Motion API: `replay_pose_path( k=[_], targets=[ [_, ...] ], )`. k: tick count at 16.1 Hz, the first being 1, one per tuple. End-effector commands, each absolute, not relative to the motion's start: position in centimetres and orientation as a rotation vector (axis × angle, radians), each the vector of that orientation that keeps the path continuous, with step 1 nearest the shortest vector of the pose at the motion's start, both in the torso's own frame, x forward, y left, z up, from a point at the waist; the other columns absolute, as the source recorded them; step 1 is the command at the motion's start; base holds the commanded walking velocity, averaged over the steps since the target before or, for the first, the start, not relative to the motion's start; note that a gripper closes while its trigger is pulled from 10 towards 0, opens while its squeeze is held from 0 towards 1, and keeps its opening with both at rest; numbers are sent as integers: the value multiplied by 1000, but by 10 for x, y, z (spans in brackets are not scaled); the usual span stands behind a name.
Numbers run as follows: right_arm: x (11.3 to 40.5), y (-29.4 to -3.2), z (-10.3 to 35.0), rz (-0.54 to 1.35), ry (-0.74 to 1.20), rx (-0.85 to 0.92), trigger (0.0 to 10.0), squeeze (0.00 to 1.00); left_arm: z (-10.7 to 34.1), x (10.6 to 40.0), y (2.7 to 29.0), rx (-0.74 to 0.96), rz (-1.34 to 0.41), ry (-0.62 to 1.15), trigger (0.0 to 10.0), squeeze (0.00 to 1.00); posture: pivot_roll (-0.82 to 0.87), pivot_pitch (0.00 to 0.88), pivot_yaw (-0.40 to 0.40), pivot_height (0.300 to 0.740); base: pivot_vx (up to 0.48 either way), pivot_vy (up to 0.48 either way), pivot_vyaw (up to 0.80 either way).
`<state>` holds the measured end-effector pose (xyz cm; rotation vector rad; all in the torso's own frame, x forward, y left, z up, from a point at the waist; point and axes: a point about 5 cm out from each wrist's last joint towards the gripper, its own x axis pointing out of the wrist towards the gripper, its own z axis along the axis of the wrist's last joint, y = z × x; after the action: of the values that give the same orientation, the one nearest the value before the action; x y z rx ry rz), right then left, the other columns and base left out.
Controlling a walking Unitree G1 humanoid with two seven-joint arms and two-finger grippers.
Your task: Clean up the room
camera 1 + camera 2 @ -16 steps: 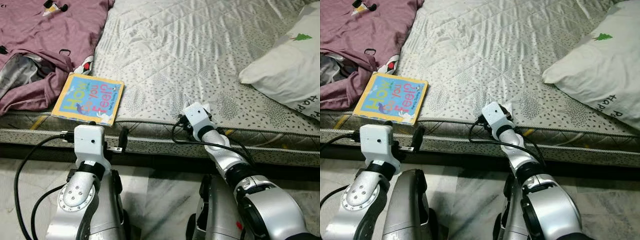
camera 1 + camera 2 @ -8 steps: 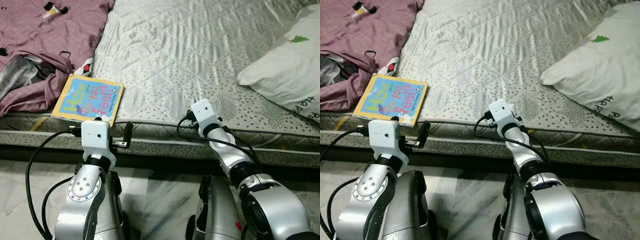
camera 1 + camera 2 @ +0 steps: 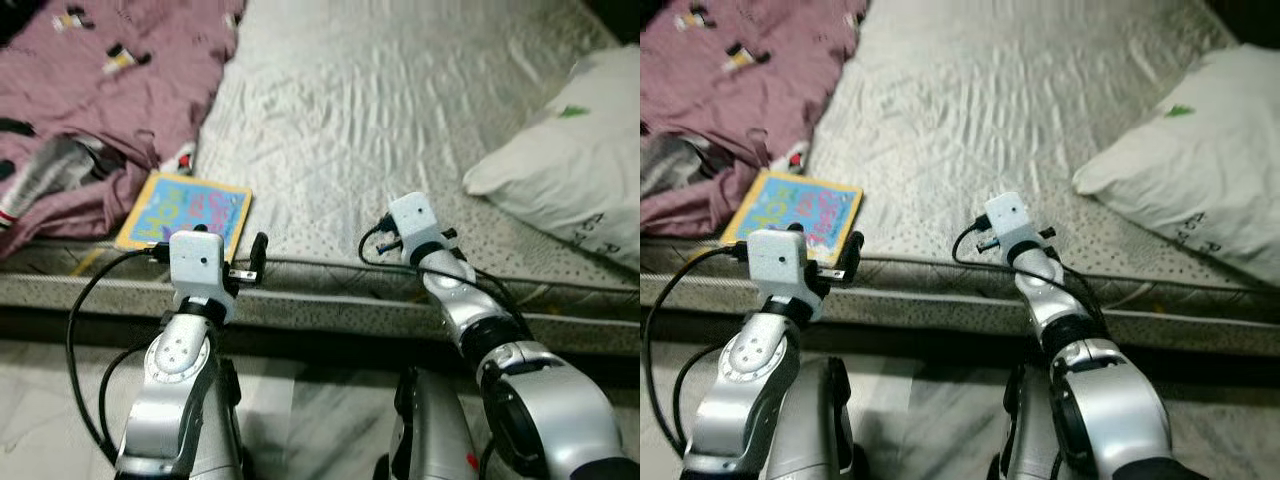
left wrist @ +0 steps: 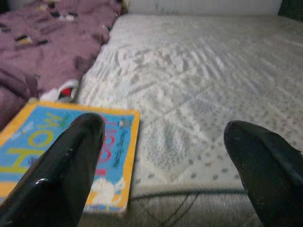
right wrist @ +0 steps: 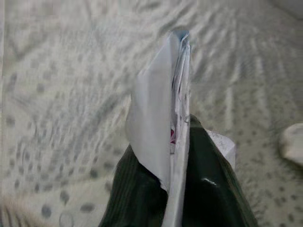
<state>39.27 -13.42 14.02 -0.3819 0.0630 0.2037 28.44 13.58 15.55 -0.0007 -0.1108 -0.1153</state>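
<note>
Right gripper (image 5: 177, 156) is pinched tight on a thin white packet or folded sheet (image 5: 163, 104), held edge-on above the near edge of the mattress (image 3: 400, 110); what exactly the sheet is I cannot tell. Left gripper (image 4: 165, 156) hovers at that same near edge with its fingers (image 4: 61, 165) spread wide and holding nothing. Just beyond it, on the near left of the mattress, lies a children's book (image 3: 187, 210) with a yellow border, flat and not yet picked up. Farther left, a rumpled purple blanket (image 3: 110, 90) sprawls unfolded beside the book. On the far right rests a white pillow (image 3: 565, 180). Judging by this, tidying is at an early stage: one small item is in hand, while book and blanket remain.
</note>
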Motion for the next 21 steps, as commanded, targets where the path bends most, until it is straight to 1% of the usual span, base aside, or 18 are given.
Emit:
replay_pose_path(
  k=[1, 2, 3, 6, 7, 9, 12, 13, 14, 15, 17, 19, 21],
  targets=[
    [395, -136, 143, 209, 81, -334, 0, 0, 154, 285, 137, 2, -111, -117, 10000, 0, 71, 34, -10, 506, 0, 0, 0],
    [395, -135, 144, 212, 83, -322, 0, 0, 153, 286, 138, 2, -111, -118, 10000, 0, 71, 34, -10, 506, 0, 0, 0],
    [395, -135, 143, 212, 87, -271, 0, 0, 151, 288, 140, 3, -107, -119, 10000, 0, 47, 12, 3, 506, 0, 0, 0],
    [392, -144, 140, 199, 89, -108, 0, 0, 147, 295, 142, 12, -102, -123, 10000, 0, 17, 0, 14, 506, 0, 0, 0],
    [390, -148, 136, 189, 95, -21, 0, 0, 146, 296, 142, 9, -104, -130, 10000, 0, 9, 0, 12, 506, 0, 0, 0],
    [381, -154, 131, 169, 37, 80, 0, 0, 142, 297, 149, 18, -66, -136, 10000, 0, -6, 0, 13, 506, 0, 0, 0],
    [372, -165, 127, 107, -16, 105, 0, 0, 140, 295, 157, 24, -40, -137, 10000, 0, -20, 0, 18, 506, 0, 0, 0],
    [353, -185, 120, 36, -77, 77, 0, 0, 135, 290, 169, 26, -23, -132, 10000, 0, -28, 0, 18, 506, 0, 0, 0],
    [349, -188, 119, 34, -87, 62, 0, 0, 134, 290, 170, 27, -19, -131, 10000, 0, -30, 0, 17, 506, 0, 0, 0],
    [336, -197, 115, 21, -108, 7, 0, 0, 133, 287, 175, 27, -12, -125, 10000, 0, -35, 0, 19, 506, 0, 0, 0],
    [324, -205, 110, 5, -98, 27, 0, 0, 131, 283, 178, 54, 0, -121, 10000, 0, -36, 0, 20, 506, 0, 0, 0],
    [303, -210, 106, -1, -100, 27, 0, 0, 122, 273, 180, 67, -2, -102, 10000, 0, -50, 0, 29, 506, 0, 0, 0],
    [298, -208, 108, 15, -113, 6, 0, 0, 122, 271, 179, 69, -1, -100, 10000, 0, -54, 0, 35, 506, 0, 0, 0]
  ],
)
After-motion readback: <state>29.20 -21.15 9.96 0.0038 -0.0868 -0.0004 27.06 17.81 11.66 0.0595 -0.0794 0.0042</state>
